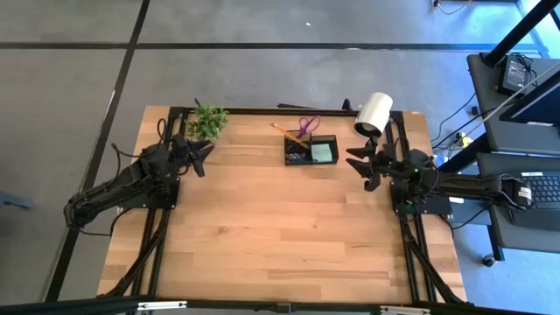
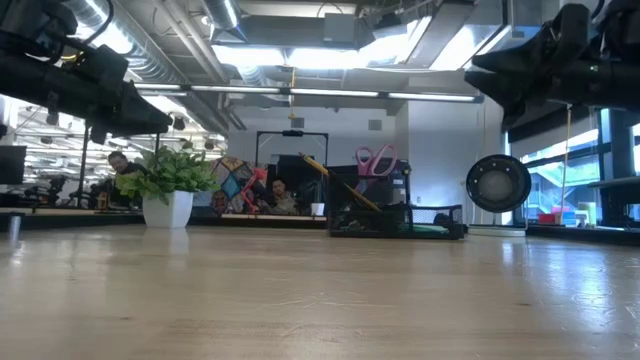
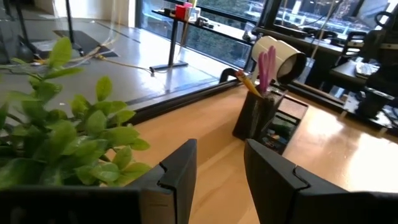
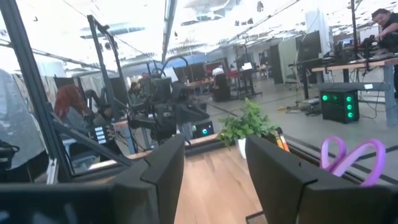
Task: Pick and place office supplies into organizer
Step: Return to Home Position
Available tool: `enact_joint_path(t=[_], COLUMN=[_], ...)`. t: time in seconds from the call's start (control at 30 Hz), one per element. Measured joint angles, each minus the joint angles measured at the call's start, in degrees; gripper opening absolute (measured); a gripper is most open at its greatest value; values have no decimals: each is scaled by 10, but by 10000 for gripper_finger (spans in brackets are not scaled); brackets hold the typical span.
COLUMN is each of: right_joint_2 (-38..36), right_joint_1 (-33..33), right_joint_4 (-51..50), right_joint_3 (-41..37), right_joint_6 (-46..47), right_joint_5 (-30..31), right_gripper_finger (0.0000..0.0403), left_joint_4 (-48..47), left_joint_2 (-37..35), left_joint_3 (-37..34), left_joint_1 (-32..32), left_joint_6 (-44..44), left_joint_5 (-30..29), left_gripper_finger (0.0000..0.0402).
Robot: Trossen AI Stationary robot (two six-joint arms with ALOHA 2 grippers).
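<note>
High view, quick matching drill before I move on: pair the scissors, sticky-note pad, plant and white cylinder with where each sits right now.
1. scissors
2. sticky-note pad
3. plant
4. white cylinder

A. held up over its base at the table edge, near the right gripper
B. flat in a low compartment of the organizer
C. at the table edge, near the left gripper
D. handles up in the organizer's taller part

Pairs: 1-D, 2-B, 3-C, 4-A
</note>
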Motion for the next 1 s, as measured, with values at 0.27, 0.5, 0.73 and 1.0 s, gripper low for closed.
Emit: enact_joint_path(t=[0.27, 0.5, 0.73, 1.0], right_joint_2=[-48, -108, -167, -241], right_joint_1=[0, 0, 0, 0], right_joint_4=[-40, -111, -173, -234], right_joint_3=[0, 0, 0, 0], right_joint_6=[7, 3, 15, -13], right_joint_5=[-1, 19, 34, 74], right_gripper_finger=[174, 174, 174, 174], left_joint_4=[0, 0, -1, -1], left_joint_2=[0, 0, 0, 0], left_joint_3=[0, 0, 0, 0], left_joint_1=[-2, -2, -2, -2], left_joint_6=[26, 75, 76, 76], left_joint_5=[13, 13, 13, 13], left_gripper_finger=[127, 127, 127, 127])
